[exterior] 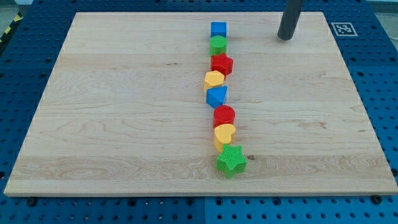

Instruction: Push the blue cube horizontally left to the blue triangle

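Note:
The blue cube [218,29] sits at the top of a column of blocks near the board's middle. The blue triangle [217,96] lies lower in the same column, between a yellow hexagon [214,79] and a red cylinder [224,115]. My tip [285,37] rests on the board near the view's top right, well to the right of the blue cube and apart from every block.
The column also holds a green cylinder [218,44], a red star [221,64], a yellow heart [224,134] and a green star [231,161]. The wooden board [112,112] lies on a blue perforated table. A marker tag [343,28] sits at the top right.

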